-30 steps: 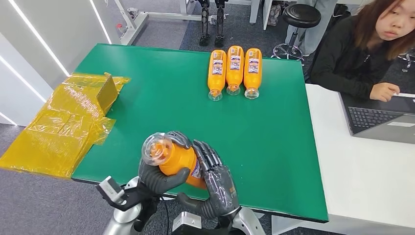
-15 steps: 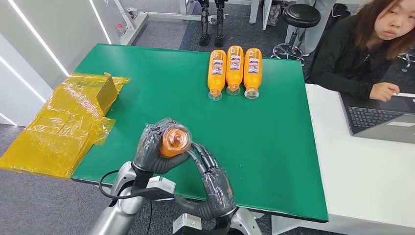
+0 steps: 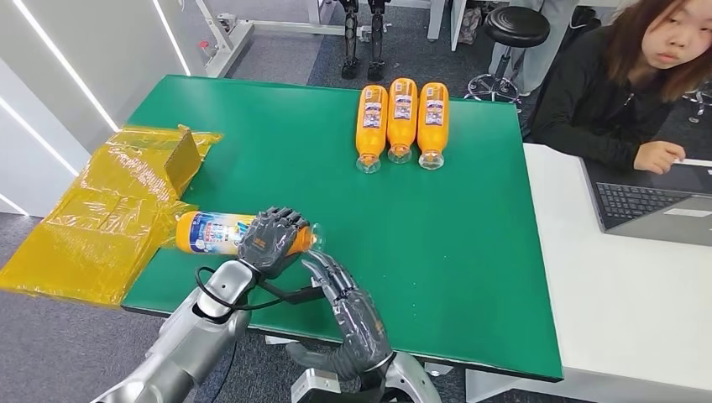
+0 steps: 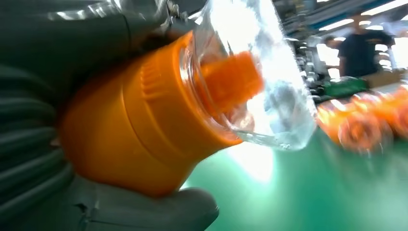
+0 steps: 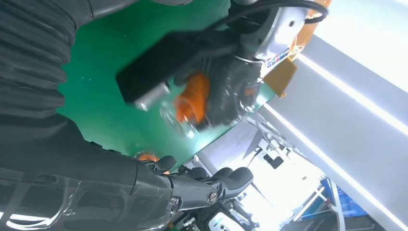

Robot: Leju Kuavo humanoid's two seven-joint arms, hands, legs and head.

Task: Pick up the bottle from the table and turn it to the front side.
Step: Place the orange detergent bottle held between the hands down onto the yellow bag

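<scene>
The left hand [image 3: 270,238] grips the orange bottle [image 3: 210,232] lying level over the left part of the table, clear cap pointing right, while the right hand [image 3: 353,306] hovers with fingers spread, holding nothing.

Glossy orange plastic bottle [image 3: 210,232] with clear cap, matt green table [image 3: 470,252], crinkled shiny yellow film [image 3: 101,218] at 9 o'clock.
</scene>
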